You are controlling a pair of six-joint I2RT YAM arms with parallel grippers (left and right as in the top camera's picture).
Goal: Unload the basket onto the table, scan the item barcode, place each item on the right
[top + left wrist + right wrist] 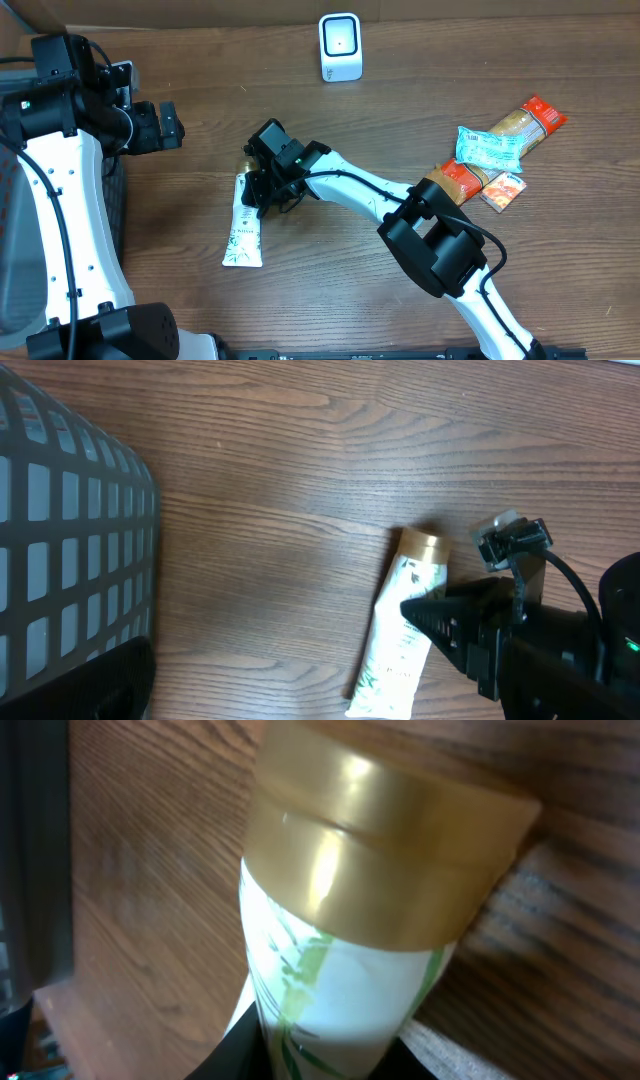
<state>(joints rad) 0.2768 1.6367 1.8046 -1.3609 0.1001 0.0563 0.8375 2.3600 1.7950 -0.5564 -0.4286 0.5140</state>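
At the far left edge sits a mesh basket [60, 510], and beside it, in the upper left of the overhead view, the left tool [172, 126] hangs with its jaws spread wide, holding nothing and well apart from the work. Left of centre the tube [243, 228], white with green print and a gold cap [380, 850], lies flat on the desk [400, 90], cap toward the top of the frame. The step in hand looks like the pick-up. To do it well, the grip should sit squarely across the tube's firmer shoulder just below the cap, not on the soft body, which would likely squash and slip. It should also leave the printed faces uncovered, since no barcode shows yet. The right tool [262, 183] is down over that cap end, its jaws on either side of the tube. Whether the pads are truly pressing it I cannot tell. The white scanner [340, 47] stands further right, at top centre, and the tube will need lifting and turning toward its window. Snack packets [500, 152] lie piled at the right.
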